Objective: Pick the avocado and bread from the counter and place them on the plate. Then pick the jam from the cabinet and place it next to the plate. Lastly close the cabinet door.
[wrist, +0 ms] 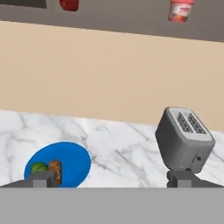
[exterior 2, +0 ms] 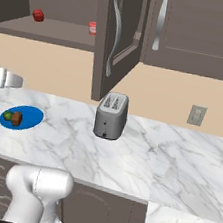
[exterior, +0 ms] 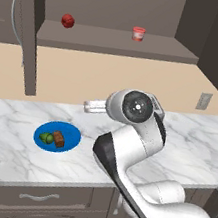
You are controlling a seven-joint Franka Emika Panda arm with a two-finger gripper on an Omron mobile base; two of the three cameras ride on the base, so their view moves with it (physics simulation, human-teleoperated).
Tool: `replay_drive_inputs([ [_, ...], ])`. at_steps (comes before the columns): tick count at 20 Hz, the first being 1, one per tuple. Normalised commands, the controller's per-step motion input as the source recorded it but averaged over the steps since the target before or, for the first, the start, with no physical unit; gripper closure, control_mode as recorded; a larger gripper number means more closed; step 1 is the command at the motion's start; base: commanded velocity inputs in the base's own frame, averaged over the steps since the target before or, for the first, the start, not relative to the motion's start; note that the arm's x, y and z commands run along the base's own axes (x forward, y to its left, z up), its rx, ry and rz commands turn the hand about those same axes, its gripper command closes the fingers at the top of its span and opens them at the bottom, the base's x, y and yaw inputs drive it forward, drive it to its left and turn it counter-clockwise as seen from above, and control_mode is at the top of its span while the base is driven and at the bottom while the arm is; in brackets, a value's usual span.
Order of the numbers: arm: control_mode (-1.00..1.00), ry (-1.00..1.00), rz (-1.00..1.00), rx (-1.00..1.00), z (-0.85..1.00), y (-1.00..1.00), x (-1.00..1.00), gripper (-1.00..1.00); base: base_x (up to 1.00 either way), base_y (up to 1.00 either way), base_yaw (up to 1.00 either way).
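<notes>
You are holding the gripper (wrist: 112, 178) wide and empty while avocado (exterior: 48, 138) and bread (exterior: 58, 138) are sitting on the plate (exterior: 71, 134).

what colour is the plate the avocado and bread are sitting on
Bright blue. The plate shows best in the left base view.

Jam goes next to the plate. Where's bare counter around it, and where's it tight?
Bare marble lies between the plate and the toaster, and in front of the plate toward the counter edge. The plate itself is crowded: avocado and bread sit touching on it. The shelf stretch between the jam and the red ball is bare.
</notes>
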Motion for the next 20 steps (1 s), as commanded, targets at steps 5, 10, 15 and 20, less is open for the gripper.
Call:
replay_drive_inputs([
  [5,-1.00,0.06,-0.24,-0.07,0.75,-0.52,-0.49,-1.00,0.00,0.00,0.00],
  [10,-1.00,0.00,-0.11,-0.09,0.69,-0.32,-0.11,-1.00,0.00,0.00,0.00],
  [15,-1.00,-0.13,0.02,0.03,0.30,-0.52,0.03,-1.00,0.00,0.00,0.00],
  [20,-1.00,-0.22,0.10,0.11,0.05,-0.64,0.26,-1.00,0.00,0.00,0.00],
])
